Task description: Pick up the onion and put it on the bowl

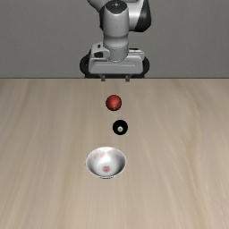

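Three things lie in a rough line down the middle of a wide wooden table (pixel 45 134). The table runs off both sides and the lower edge of the exterior view, and its far edge meets a grey wall behind the robot; broad bare wood lies on either side of the line, so there is open room all round. The white arm (pixel 121 18) hangs over the far edge with its gripper (pixel 114 73) pointing down; whether the gripper is released or clenched cannot be told. The white bowl (pixel 93 162) sits lowest in the view, upright, with a reddish pattern inside. The onion (pixel 114 102), round and red, rests on the table near the gripper and apart from it, almost straight in line with it. A small black ball (pixel 120 127) with a pale spot lies between onion and bowl, touching neither, a little toward the exterior view's right.
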Motion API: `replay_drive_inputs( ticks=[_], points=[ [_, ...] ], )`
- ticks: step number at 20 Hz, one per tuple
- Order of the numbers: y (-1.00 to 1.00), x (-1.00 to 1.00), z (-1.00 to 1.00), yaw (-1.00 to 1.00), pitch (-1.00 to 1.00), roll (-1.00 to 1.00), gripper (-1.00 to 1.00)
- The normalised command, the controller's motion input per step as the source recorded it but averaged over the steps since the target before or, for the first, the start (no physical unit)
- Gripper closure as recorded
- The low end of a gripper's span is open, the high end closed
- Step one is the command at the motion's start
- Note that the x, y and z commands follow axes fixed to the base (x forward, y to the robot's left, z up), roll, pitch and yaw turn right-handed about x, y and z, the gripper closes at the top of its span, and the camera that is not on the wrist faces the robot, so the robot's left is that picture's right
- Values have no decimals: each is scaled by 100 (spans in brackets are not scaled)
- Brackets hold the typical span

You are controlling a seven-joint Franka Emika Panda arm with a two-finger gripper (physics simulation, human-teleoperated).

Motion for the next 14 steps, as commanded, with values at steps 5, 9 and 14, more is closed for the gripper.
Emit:
replay_drive_inputs(
  ticks=[5,9,14],
  points=[
    [0,0,-100,0,0,0,-100],
    [0,25,-75,0,0,0,-100],
    [0,0,-20,0,0,0,100]
  ],
)
